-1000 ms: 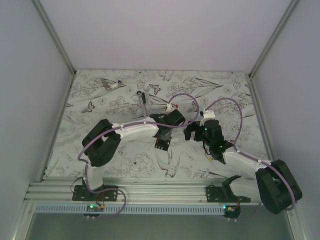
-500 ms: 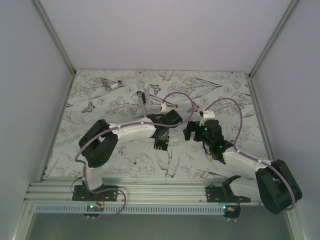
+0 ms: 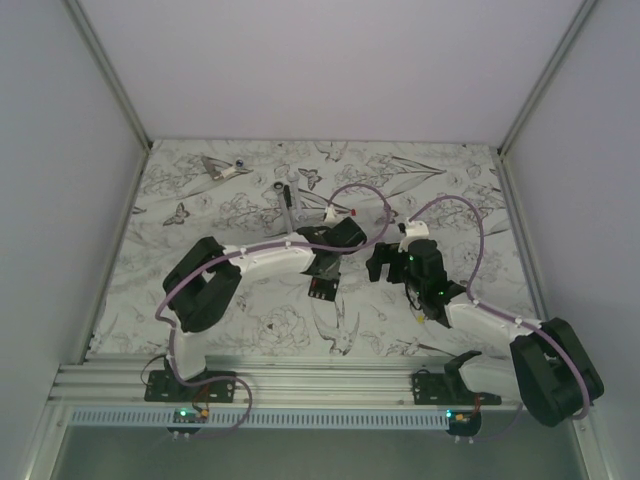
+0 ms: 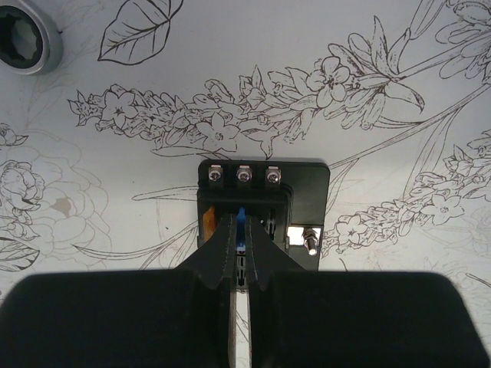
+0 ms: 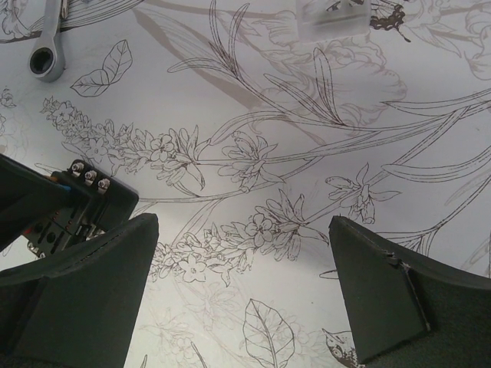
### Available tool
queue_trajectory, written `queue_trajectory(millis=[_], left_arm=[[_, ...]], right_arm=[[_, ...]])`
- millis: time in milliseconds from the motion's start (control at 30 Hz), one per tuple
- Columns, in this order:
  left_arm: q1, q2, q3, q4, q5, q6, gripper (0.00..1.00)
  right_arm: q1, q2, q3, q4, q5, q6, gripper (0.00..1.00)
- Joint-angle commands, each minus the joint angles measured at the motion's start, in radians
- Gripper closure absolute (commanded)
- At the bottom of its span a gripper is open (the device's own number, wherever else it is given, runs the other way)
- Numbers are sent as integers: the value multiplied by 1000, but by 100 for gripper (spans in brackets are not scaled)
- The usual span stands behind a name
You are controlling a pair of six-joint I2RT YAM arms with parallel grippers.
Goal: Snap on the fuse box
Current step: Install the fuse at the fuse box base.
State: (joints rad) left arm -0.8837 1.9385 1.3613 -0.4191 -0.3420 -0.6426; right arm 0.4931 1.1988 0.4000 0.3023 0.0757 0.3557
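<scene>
Item 1: fuse box (image 4: 307,180), black, flat at table (image 4: 383,77) centre. Left gripper (image 4: 240,234): pinched together, tips down on it, I judge for pressing. Right gripper (image 5: 239,230): spread wide, empty, just beside.

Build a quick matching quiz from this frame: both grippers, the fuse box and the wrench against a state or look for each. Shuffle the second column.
Column one
1. left gripper
2. right gripper
3. fuse box
4. wrench

Column two
A. jaws wide open above the flowered tablecloth
B. black and squarish
C. jaws shut, tips down over the fuse box
D. silver, with a ring-shaped head

Pairs: 1-C, 2-A, 3-B, 4-D
</scene>
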Motion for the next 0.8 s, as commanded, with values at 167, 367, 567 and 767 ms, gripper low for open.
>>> queue_trajectory(millis=[167,367,567,767], left_arm=[[25,55,-41,-95,28,-46,100],[15,45,-20,-105,23,-32,100],[-4,28,35,-123,21,-14,90],[-4,10,66,-136,8,-6,81]], right_arm=[[-7,3,4,20,-12,10,0],[-7,6,5,22,-17,11,0],[-7,6,5,23,-19,11,0],[-7,3,5,23,-20,13,0]])
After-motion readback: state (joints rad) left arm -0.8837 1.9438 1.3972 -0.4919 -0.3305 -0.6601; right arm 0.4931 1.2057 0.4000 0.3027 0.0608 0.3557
